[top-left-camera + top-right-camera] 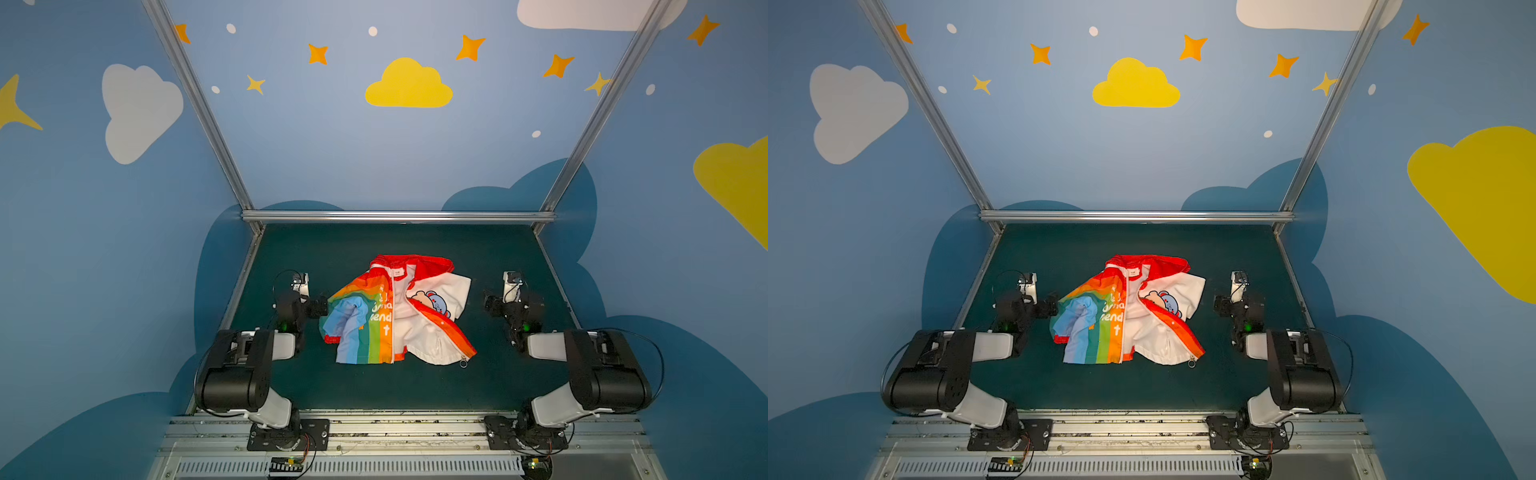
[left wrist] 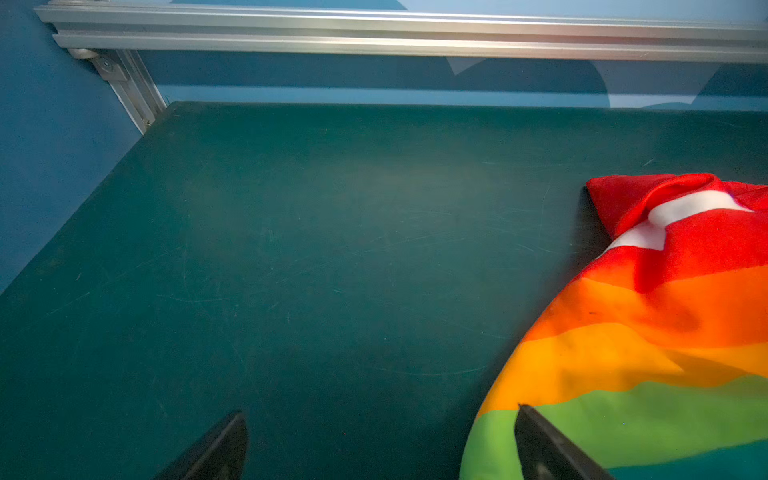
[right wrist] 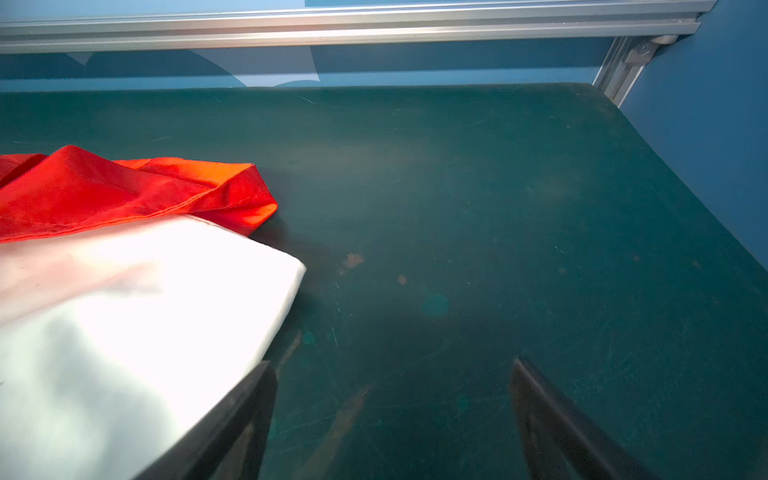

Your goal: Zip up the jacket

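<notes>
Both arms (image 1: 266, 399) have bulky black joints (image 1: 232, 378) and white links (image 1: 544, 347).

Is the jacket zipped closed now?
No, the jacket lies open, with its white lining showing and the ring pull at the bottom end of one side.

"…end" on jacket (image 1: 376, 332) (rest unclear)
</notes>
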You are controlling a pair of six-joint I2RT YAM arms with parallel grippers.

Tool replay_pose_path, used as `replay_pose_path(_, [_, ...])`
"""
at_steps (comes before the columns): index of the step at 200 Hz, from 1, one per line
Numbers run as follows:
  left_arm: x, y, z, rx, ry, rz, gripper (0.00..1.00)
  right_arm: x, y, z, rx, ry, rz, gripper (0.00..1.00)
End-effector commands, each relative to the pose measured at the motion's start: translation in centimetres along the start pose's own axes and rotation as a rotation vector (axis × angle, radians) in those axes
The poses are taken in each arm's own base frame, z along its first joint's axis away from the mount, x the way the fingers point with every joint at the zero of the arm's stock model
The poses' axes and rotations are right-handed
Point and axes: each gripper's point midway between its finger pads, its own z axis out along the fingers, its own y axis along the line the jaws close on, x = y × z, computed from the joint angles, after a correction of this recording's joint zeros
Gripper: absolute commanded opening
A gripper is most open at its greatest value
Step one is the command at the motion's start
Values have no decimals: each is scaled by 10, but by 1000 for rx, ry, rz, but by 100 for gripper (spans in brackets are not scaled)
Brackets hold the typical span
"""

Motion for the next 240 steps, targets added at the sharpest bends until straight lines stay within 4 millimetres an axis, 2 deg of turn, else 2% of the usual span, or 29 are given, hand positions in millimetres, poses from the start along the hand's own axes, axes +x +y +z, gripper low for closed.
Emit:
replay_pose_path(1, [-12, 1, 1, -5, -22, 6, 99, -5, 0, 0, -7, -8, 4, 88])
replay_pose_path(100, [-10, 1, 0, -7, -21, 3, 99, -5, 0, 0, -9, -8, 7, 88])
replay_pose_path(111, [-16, 5, -1, -29, -38, 1, 99, -6, 0, 0, -10, -12, 6, 88])
replay_pose_path(134, [-48, 28, -22, -194, -62, -52, 99, -19, -3, -9, 29, -56, 3, 88])
replay_pose_path(145, [-59, 36, -37, -252, 19, -137, 99, -33, -9, -18, 84, -45, 16, 88])
replay_pose_path(154, [-61, 34, -52, -258, 121, -189, 99, -30, -12, -27, 118, 57, 63, 88])
replay_pose_path(168, [-63, 8, -70, -144, 235, -243, 99, -38, -15, -43, 169, 174, 197, 88])
replay_pose_path(173, [-60, -4, -76, -103, 273, -263, 99, -40, -11, -49, 162, 215, 245, 88])
replay_pose_path(177, [-57, -13, -82, -79, 300, -281, 99, -34, -5, -54, 143, 259, 287, 88])
replay_pose_path(178, [-56, -17, -83, -70, 307, -285, 99, -44, -2, -55, 126, 250, 297, 88])
replay_pose_path(179, [-54, -20, -84, -62, 316, -287, 99, -44, -2, -55, 126, 250, 297, 88])
replay_pose_path(206, [-33, -98, -114, 156, 389, -249, 99, -36, 55, -83, -48, 399, 393, 88])
replay_pose_path(221, [-21, -121, -124, 207, 417, -267, 99, -26, 90, -99, -149, 484, 425, 88])
replay_pose_path(240, [3, -148, -127, 282, 487, -309, 99, -5, 134, -116, -269, 615, 482, 88])
